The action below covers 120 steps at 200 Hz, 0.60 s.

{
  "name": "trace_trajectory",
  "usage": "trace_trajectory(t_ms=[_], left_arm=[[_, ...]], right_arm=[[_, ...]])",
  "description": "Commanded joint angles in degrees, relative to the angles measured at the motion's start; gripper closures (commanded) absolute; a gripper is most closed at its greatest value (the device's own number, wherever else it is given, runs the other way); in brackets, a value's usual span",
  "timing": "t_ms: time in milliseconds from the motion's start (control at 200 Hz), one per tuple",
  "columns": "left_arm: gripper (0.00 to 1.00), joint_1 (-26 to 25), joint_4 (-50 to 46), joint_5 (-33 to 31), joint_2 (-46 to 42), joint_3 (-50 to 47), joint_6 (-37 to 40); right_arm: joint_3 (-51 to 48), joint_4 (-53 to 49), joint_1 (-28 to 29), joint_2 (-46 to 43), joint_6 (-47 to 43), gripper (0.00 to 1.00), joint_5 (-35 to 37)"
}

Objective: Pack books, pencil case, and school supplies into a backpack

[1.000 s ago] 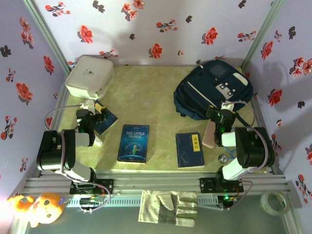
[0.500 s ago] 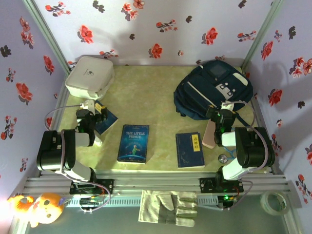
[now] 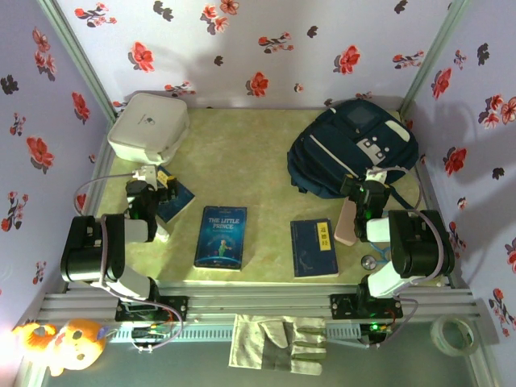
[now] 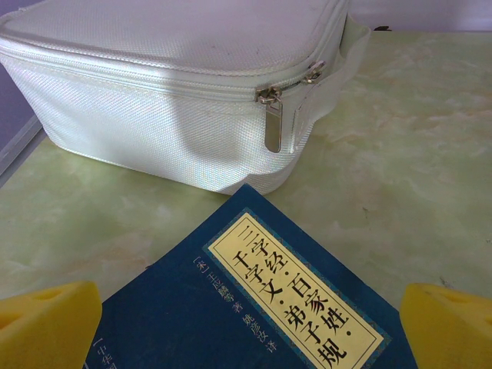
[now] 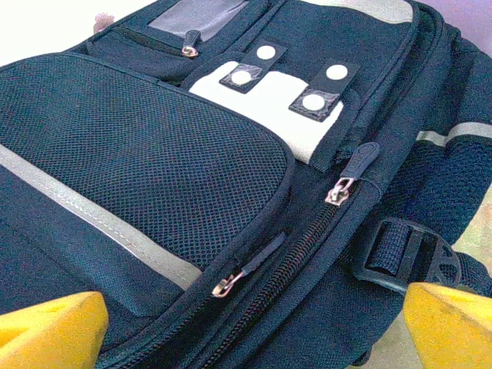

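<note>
Facing glossy navy book [image 4: 154, 323], woven white box [image 4: 154, 100] | left fingers [image 4: 46, 327] spread | mesh-panelled backpack [image 5: 154, 154] | right fingers [image 5: 46, 327] spread

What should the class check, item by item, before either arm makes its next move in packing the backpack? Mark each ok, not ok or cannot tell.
1. Left gripper open and empty: ok.
2. Right gripper open and empty: ok.
3. Backpack opened for packing: not ok; the stretch of main zipper in view is shut.
4. Small book lined up under the left gripper: ok.
5. Little Prince book and labelled navy book lying flat on the table: ok.
6. Pencil case free to grasp: cannot tell; it is partly hidden.
</note>
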Motion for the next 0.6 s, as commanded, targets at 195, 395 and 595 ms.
trace_trajectory(t_ms=[195,395,595], left_arm=[[0.0,0.0,-8.1,-2.5,-9.7,1.2,-0.4],[0.0,-1.6,-16.4,-7.4,-19.6,3.1,-6.9],[0.0,-1.9,-39.3,-7.5,-27.3,13.4,-22.2]], right_arm=[[8.0,-21.5,0.2,-13.1,-0.7,0.01,-1.5],[20.1,-45.3,0.4,-17.1,11.9,0.01,-3.5],[34.1,-62.3,0.9,-9.3,21.9,0.01,-11.1]])
